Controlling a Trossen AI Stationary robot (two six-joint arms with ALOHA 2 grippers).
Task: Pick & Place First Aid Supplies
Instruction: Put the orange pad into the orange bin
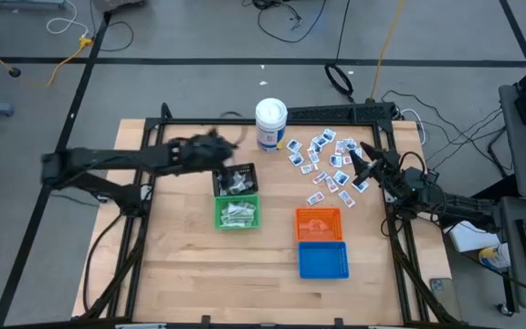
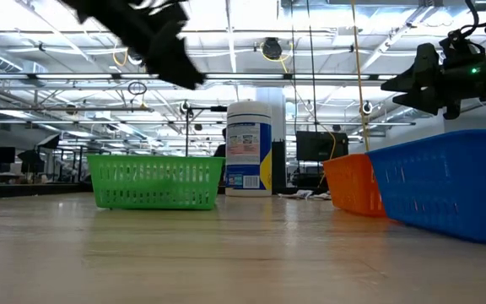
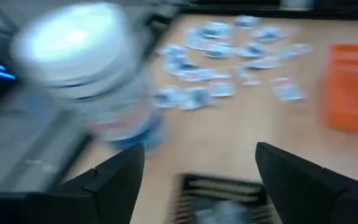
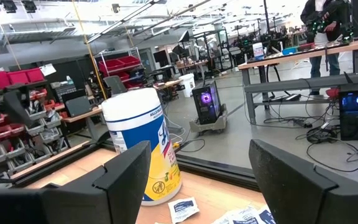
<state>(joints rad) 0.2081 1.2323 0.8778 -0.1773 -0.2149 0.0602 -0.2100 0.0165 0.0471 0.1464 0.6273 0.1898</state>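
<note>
The first aid supplies (image 1: pixel 325 164) lie scattered flat on the wooden table at the far right, white squares with blue print; they also show in the left wrist view (image 3: pixel 229 62). More pale packets lie in the black basket (image 1: pixel 236 180) and the green basket (image 1: pixel 237 213). My left gripper (image 1: pixel 225 152) hangs open above the black basket's far edge (image 3: pixel 222 196), with nothing between its fingers (image 3: pixel 197 149). My right gripper (image 1: pixel 356 161) stands open at the right edge of the packet pile, raised off the table and holding nothing (image 4: pixel 197 146).
A white canister (image 1: pixel 270 123) with a blue-yellow label stands at the far middle, close to my left gripper. An orange basket (image 1: pixel 319 222) and a blue basket (image 1: pixel 323 260) sit side by side at the near right. Bare wood lies at the near left.
</note>
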